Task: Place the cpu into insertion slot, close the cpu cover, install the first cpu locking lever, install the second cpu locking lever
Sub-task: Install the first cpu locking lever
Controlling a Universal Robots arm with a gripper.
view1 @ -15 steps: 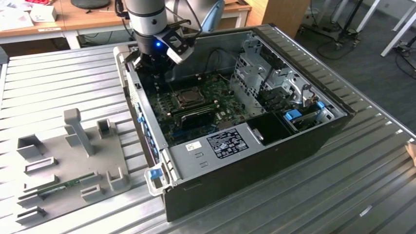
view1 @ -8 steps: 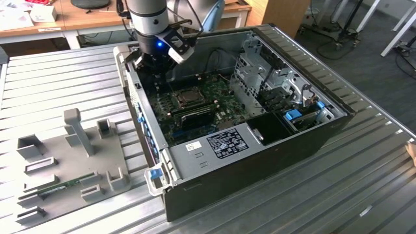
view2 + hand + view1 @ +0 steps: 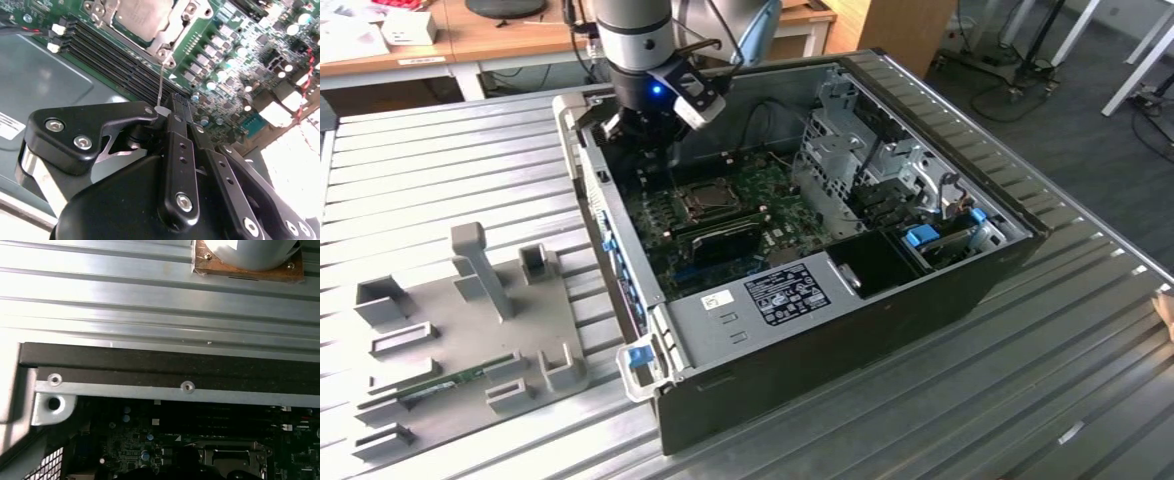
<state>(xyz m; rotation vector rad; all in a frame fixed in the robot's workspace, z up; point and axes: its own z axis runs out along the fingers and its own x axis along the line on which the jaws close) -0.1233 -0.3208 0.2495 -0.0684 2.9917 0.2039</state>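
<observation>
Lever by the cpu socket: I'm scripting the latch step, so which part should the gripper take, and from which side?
Take the free tip of the lever, the end farthest from the socket. It is a thin wire rising off the board from the socket's corner, so the tip probably gives most leverage. Come from above; the gripper looks closed on it there.

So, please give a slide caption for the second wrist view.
Gripper pinching a cpu locking lever below the seated cpu.
</observation>
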